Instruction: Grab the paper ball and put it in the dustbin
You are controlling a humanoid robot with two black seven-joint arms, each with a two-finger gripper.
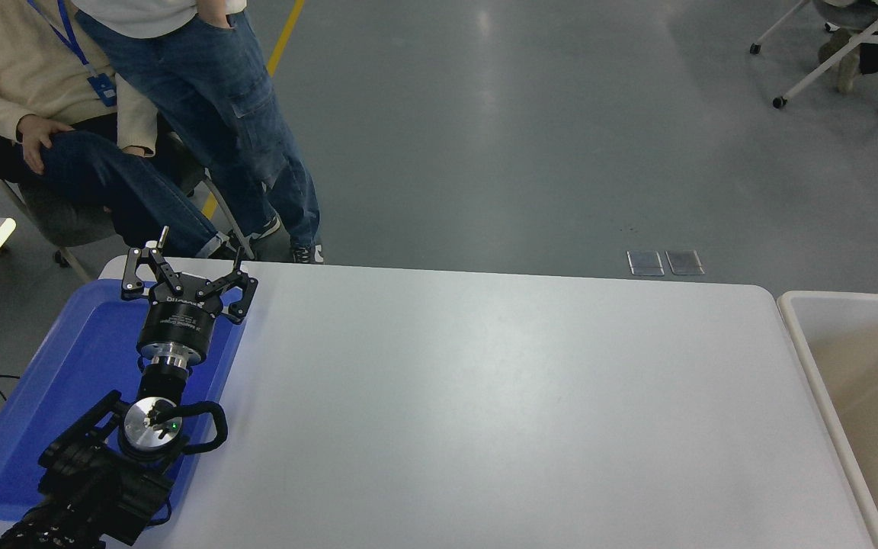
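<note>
Head view: cream-white dustbin (797,324), beige inside, seemingly without contents at right edge; left tool (187,273) spread wide above blue tray (65,366).

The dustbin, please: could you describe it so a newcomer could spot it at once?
Start at the white table and go to its right end. The dustbin stands against that end, cut off by the picture's edge. Unlike the shallow blue tray at the left, it is cream-white, thick-rimmed, beige inside.

one white table (485,396), one blue tray (50,396), one cream dustbin (797,320), one black gripper (187,278), two people (203,114) at the far side, two floor plates (664,262), one wheeled chair (843,53)
</note>
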